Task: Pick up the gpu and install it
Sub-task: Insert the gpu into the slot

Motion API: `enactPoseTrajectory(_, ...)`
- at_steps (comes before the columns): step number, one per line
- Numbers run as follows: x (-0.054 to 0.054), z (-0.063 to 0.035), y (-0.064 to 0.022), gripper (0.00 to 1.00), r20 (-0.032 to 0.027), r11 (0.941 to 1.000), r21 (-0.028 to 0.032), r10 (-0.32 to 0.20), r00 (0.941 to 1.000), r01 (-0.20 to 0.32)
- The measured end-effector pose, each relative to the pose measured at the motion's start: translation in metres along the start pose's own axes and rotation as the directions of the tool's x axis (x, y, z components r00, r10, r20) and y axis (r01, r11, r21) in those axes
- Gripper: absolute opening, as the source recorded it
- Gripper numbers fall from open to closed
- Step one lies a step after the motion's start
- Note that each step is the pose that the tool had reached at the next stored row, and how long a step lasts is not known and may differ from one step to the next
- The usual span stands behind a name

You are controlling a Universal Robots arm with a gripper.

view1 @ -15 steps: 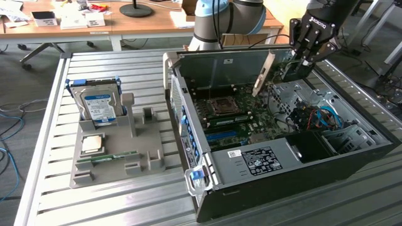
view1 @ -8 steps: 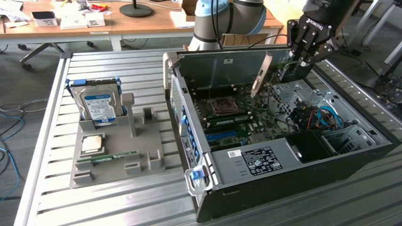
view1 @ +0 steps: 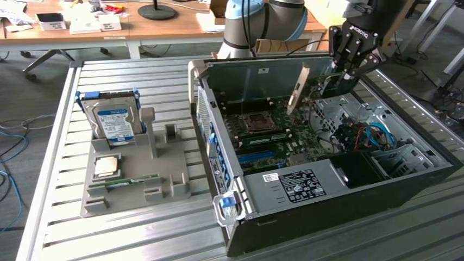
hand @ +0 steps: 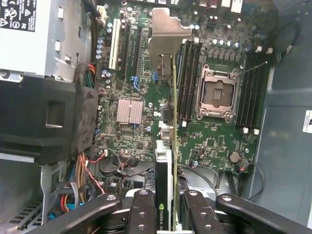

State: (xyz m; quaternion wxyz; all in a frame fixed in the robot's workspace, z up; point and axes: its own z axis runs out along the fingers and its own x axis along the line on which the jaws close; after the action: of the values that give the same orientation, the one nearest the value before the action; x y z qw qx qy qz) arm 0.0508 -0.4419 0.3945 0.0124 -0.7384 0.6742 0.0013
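The gpu (view1: 319, 89) hangs edge-down inside the open computer case (view1: 406, 185), above the motherboard (view1: 272, 138), and I cannot tell whether it touches the board. Its silver end bracket (view1: 297, 89) points toward the back wall of the case. My gripper (view1: 346, 80) comes down from above and is shut on the card's other end. In the wrist view the gpu (hand: 173, 122) appears edge-on between the black fingers (hand: 144, 212), with its bracket (hand: 168, 36) far from them, over the expansion slots (hand: 127, 46) beside the CPU socket (hand: 218, 95).
A grey fixture tray (view1: 170, 187) lies at the exterior view's left of the case and holds a hard drive (view1: 116, 122), a CPU chip (view1: 107, 166) and a RAM stick (view1: 134, 180). A labelled silver power-supply box (view1: 301, 182) and coloured cables (view1: 362, 136) crowd the case's near side.
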Motion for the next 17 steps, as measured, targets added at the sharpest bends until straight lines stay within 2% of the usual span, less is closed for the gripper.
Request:
enactPoseTrajectory(8,-0.0001,0.0026,0.0018,0.27,-0.0003,0.998,0.0013,0.063,0.998,-0.063)
enactPoseTrajectory(10,-0.0001,0.0027,0.0037,0.27,0.0022,0.9977,0.0015,0.067,0.9977,-0.067)
enactPoseTrajectory(12,0.0004,0.0027,0.0057,0.27,0.0093,0.9977,0.0021,0.067,0.9977,-0.067)
enactPoseTrajectory(16,0.0028,0.0027,0.0071,0.27,0.0305,0.9977,0.0033,0.068,0.9972,-0.068)
enactPoseTrajectory(17,0.0036,0.0027,0.0072,0.27,0.0339,0.9976,0.0034,0.068,0.9971,-0.069)
